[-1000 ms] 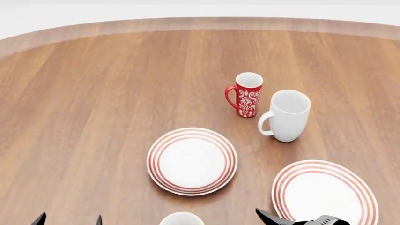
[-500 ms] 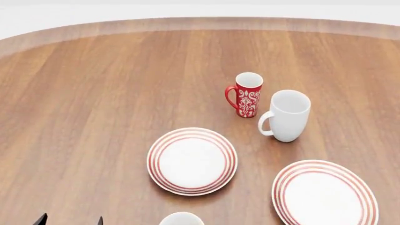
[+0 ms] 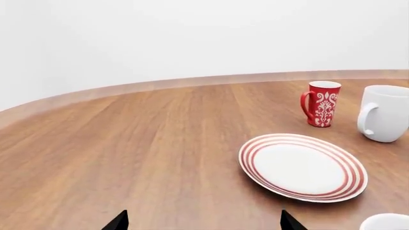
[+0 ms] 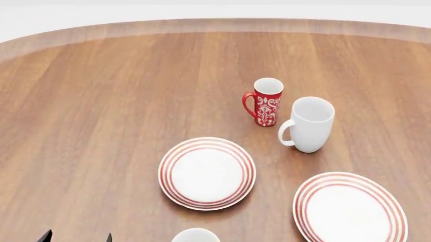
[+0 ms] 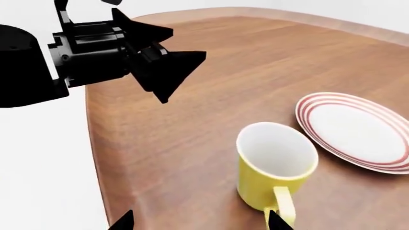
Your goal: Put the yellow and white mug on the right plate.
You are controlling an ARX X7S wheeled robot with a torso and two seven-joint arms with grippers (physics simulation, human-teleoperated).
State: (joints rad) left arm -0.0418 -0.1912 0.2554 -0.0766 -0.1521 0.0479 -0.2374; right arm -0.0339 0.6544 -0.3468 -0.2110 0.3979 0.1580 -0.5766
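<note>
The yellow and white mug (image 5: 276, 165) stands upright near the table's front edge, its handle towards my right wrist camera. Only its white rim shows in the head view (image 4: 195, 236) and in the left wrist view (image 3: 386, 222). The right plate (image 4: 350, 209) lies bare at the front right, apart from the mug. My right gripper (image 5: 199, 225) is open and empty just short of the mug, one fingertip (image 5: 275, 221) beside the handle; it is out of the head view. My left gripper (image 4: 76, 237) is open and empty at the front left, also seen in its wrist view (image 3: 204, 224).
The left plate (image 4: 207, 172) lies just behind the yellow mug. A slim red patterned mug (image 4: 267, 101) and a taller white mug (image 4: 310, 123) stand behind the plates. My left arm (image 5: 83, 52) hangs over the table edge (image 5: 96, 143) beyond the mug.
My right gripper showed at the bottom right of the head view one second ago and has since dropped out of it. The mugs, plates and left gripper have not moved.
</note>
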